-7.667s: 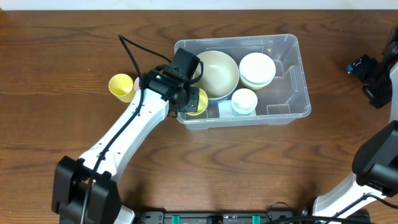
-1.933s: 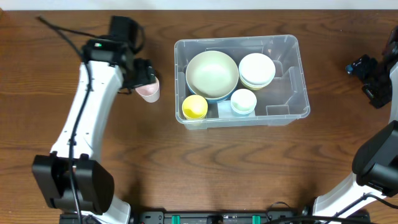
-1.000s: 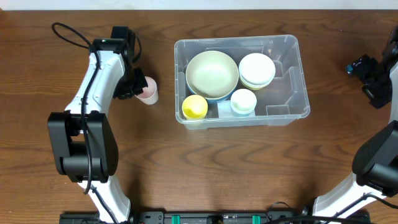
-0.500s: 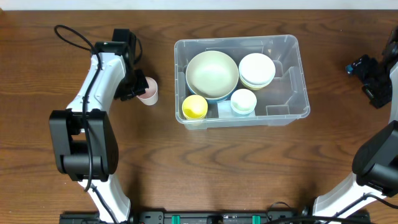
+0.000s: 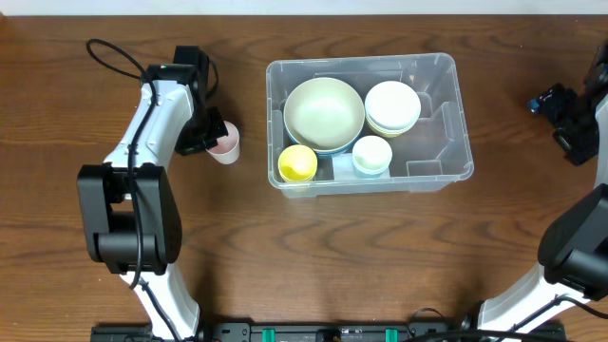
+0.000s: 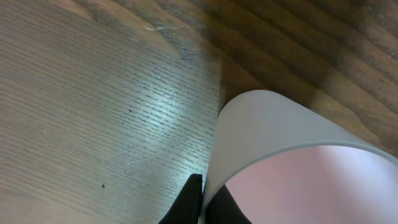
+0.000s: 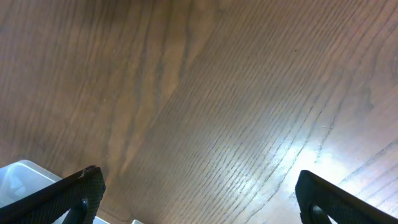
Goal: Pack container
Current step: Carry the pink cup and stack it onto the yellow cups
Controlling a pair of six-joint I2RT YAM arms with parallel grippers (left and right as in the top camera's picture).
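Container [image 5: 462, 95], clear plastic, holds round bowls [image 5: 325, 112]; left fingers [image 6: 188, 204] pinch smooth pink cup [image 6: 280, 143]; right fingers [image 7: 76, 193] wide.

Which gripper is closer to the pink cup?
Left. The left gripper is shut on the pink cup, at its rim; the right gripper hangs open far off, beyond the container.
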